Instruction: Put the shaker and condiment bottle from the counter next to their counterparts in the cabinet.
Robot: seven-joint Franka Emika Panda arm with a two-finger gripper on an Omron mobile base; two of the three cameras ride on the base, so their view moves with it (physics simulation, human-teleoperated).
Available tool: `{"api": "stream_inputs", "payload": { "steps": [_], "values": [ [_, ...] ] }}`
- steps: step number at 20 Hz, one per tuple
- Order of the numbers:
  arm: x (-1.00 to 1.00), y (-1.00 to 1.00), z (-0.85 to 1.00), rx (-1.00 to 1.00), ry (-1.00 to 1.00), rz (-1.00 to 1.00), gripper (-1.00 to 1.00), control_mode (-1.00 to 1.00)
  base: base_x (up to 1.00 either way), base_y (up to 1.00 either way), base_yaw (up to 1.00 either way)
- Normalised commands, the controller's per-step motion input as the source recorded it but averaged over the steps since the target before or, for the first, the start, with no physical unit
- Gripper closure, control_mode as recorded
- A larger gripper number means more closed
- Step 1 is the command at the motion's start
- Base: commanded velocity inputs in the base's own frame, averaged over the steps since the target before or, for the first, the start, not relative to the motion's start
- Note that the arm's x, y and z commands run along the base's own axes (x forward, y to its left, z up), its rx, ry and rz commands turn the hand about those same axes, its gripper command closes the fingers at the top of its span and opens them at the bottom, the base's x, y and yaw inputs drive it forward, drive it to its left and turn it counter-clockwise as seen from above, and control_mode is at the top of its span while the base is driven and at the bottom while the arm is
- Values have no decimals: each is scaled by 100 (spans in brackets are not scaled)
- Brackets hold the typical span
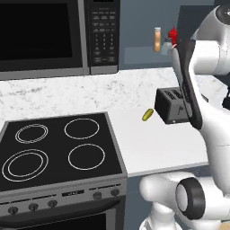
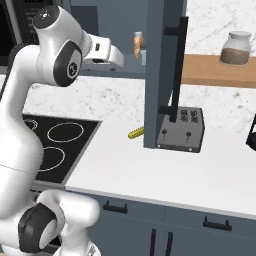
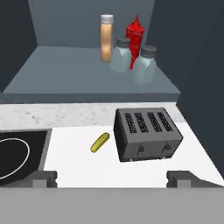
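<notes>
Placement looks finished to me: condiment bottle point(image 3: 106, 38) and both shakers point(image 3: 120, 54) stand beside the red squeeze bottle point(image 3: 134, 38) on the cabinet point(image 3: 87, 74) shelf. My gripper point(image 3: 112, 178) hangs released, holding nothing; backing away comes next.

In the right base view the cabinet point(image 2: 159, 70) door hides the red squeeze bottle point(image 3: 134, 36) and most of the shakers point(image 3: 132, 61), leaving the condiment bottle and a sliver of one shaker.

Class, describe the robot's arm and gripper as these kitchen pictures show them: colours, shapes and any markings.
The arm is glossy white, built of thick rounded tube segments, with dark grey to black round discs at the joints. In the left base view a black strip runs along one white link. No cables or lettering can be made out. The gripper shows two small, blocky dark grey fingertips.
</notes>
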Motion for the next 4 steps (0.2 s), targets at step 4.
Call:
{"api": "stream_inputs", "payload": {
  "steps": [4],
  "values": [
    [-100, 62, 0, -1, -12, 0, -100, -100, 0, 0, 0]
  ]
}}
